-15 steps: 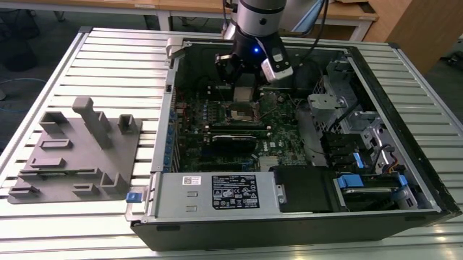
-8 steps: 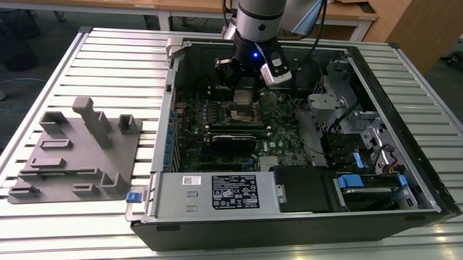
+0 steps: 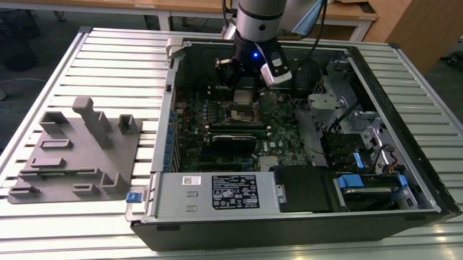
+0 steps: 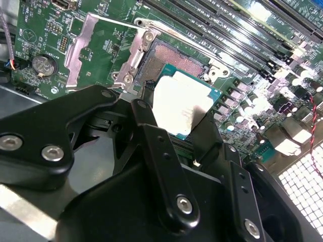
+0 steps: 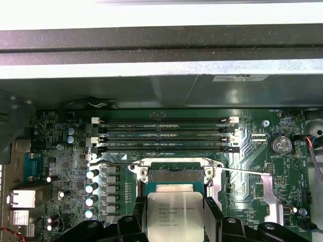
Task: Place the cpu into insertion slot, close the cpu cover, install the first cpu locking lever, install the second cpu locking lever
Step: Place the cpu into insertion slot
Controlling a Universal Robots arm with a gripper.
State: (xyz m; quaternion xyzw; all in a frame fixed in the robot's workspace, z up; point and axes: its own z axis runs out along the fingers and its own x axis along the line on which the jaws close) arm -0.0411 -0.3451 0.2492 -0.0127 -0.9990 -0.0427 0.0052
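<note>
My gripper (image 4: pixel 174 115) is shut on the cpu (image 4: pixel 177 106), a flat square chip with a pale metal top, pinched between two black fingers (image 4: pixel 147 132). The chip hangs slightly tilted just above the insertion slot (image 4: pixel 174 56), whose pin field lies bare inside a silver rim. The cpu cover (image 4: pixel 92 46), a silver frame, is flipped open beside the socket. In the first wrist view the cpu (image 5: pixel 174 214) sits just short of the insertion slot (image 5: pixel 174 175), and a thin lever rod (image 5: pixel 250 173) sticks out sideways. In the exterior view the gripper (image 3: pixel 242 93) hovers over the green board inside the open computer case.
Long black memory slots (image 5: pixel 164 135) run beside the socket. A coin battery (image 5: pixel 281 144) sits on the board. The labelled power supply (image 3: pixel 217 190) fills the case's near side, with drive brackets (image 3: pixel 340 81) at the exterior view's right. A grey fixture (image 3: pixel 79 151) lies on the slatted table.
</note>
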